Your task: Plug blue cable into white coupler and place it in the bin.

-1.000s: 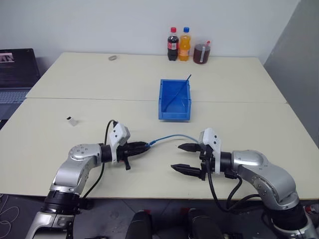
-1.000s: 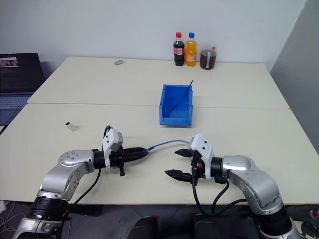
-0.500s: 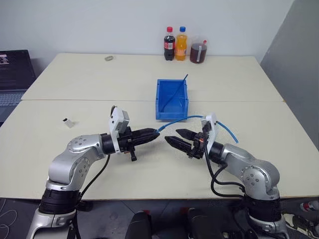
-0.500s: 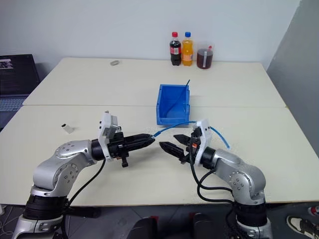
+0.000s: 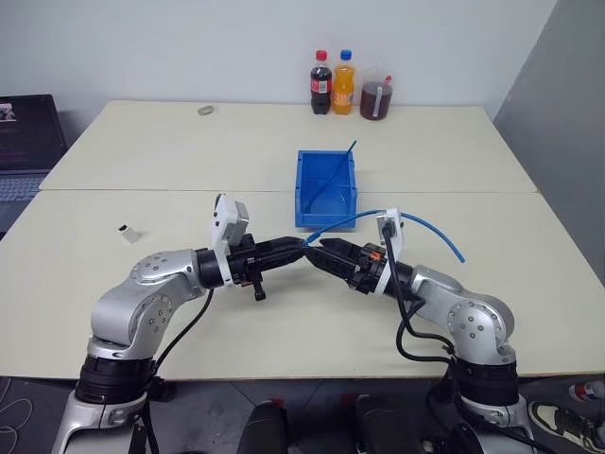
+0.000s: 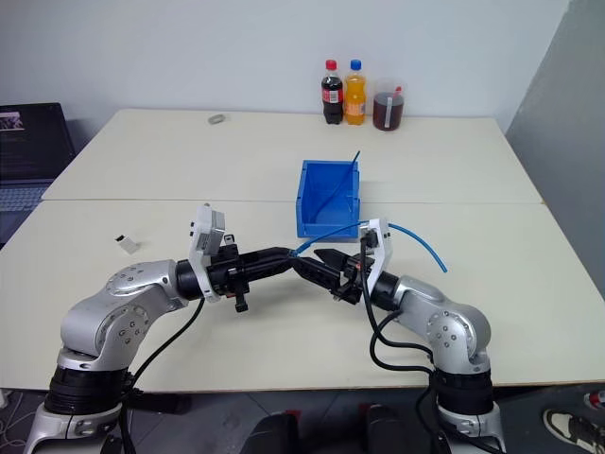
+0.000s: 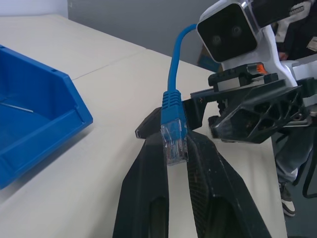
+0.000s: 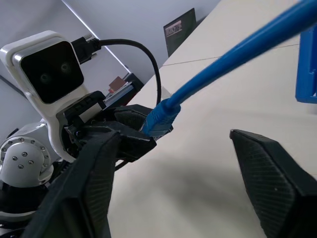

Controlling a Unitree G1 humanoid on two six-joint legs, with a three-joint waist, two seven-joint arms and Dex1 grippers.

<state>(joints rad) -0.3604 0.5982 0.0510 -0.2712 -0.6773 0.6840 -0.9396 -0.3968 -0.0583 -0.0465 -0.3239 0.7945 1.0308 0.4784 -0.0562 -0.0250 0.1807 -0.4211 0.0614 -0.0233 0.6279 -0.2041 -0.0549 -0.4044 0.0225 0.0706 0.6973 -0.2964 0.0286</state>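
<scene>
My left gripper (image 5: 299, 248) is shut on the clear plug of the blue cable (image 7: 173, 130) and holds it level above the table. From the plug the blue cable (image 5: 422, 225) arcs up over my right wrist and hangs down to the right. My right gripper (image 5: 321, 253) faces the left one tip to tip and is open, with its fingers (image 8: 94, 183) wide apart on either side of the cable near the plug. The white coupler (image 5: 127, 230) lies on the table far to the left. The blue bin (image 5: 326, 189) stands just behind both grippers.
A thin dark-blue stick (image 5: 337, 170) leans inside the bin. Two bottles (image 5: 336, 83) and a jar (image 5: 375, 99) stand at the table's far edge, and a small greyish ring (image 5: 205, 110) lies at the back left. A laptop (image 5: 24, 132) sits off the left edge.
Both hands rose and closed in on each other. The right gripper swung left to the plug and rolled; the cable lifted off the table and now arcs over the right wrist.
</scene>
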